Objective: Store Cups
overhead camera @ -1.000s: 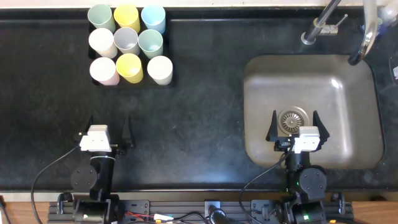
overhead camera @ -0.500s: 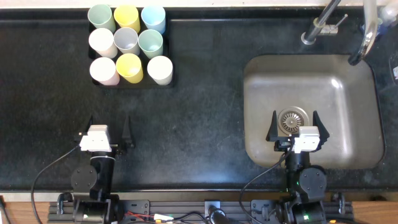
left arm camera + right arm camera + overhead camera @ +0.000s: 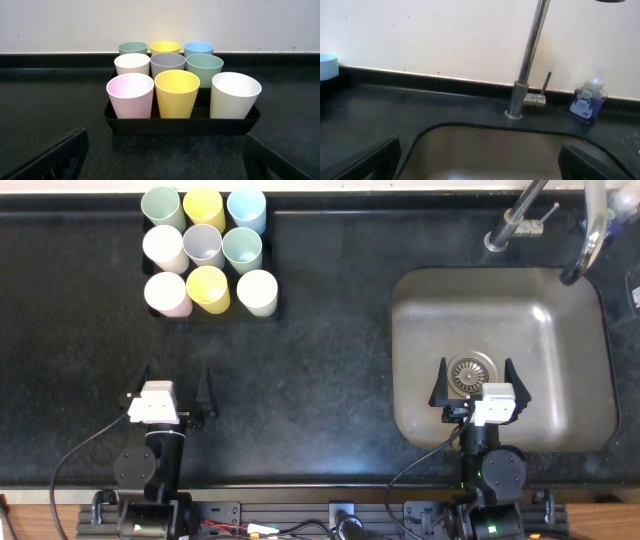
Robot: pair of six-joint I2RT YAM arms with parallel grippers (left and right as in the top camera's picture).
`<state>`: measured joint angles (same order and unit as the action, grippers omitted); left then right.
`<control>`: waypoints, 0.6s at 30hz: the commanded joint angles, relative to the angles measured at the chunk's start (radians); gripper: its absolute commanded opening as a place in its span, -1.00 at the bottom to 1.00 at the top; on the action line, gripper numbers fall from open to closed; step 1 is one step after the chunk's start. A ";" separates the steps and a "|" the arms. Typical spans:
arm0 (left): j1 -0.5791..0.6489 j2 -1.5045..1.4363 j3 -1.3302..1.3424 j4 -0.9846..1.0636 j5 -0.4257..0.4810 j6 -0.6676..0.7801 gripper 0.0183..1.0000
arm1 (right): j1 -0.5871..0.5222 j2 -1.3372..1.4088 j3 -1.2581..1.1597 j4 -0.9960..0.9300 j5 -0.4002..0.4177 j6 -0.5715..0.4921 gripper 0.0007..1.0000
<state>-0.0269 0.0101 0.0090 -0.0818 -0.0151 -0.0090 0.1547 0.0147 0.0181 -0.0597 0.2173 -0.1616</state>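
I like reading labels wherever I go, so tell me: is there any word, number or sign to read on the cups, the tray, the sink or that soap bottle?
Soap bottle: it has a label, but the print is too blurred to read.
Cups: plain, no writing.
Tray: plain black, no writing.
Sink and tap: bare metal, no marks that can be read.

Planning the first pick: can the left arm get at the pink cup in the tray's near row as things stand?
Probably yes. The pink plastic cup stands at a corner of the black tray, in the row nearest the open left gripper; only bare dark countertop lies between them.
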 commanded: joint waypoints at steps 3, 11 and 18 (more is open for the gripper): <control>-0.008 -0.007 -0.001 -0.003 0.003 -0.015 1.00 | -0.053 -0.011 -0.013 0.003 0.005 -0.003 1.00; -0.008 -0.007 -0.001 -0.003 0.003 -0.015 1.00 | -0.088 -0.011 -0.013 0.003 0.005 -0.003 1.00; -0.008 -0.007 -0.001 -0.003 0.003 -0.015 1.00 | -0.105 -0.011 -0.013 0.003 0.005 -0.003 1.00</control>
<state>-0.0269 0.0101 0.0090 -0.0818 -0.0151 -0.0090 0.0540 0.0147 0.0181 -0.0605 0.2173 -0.1619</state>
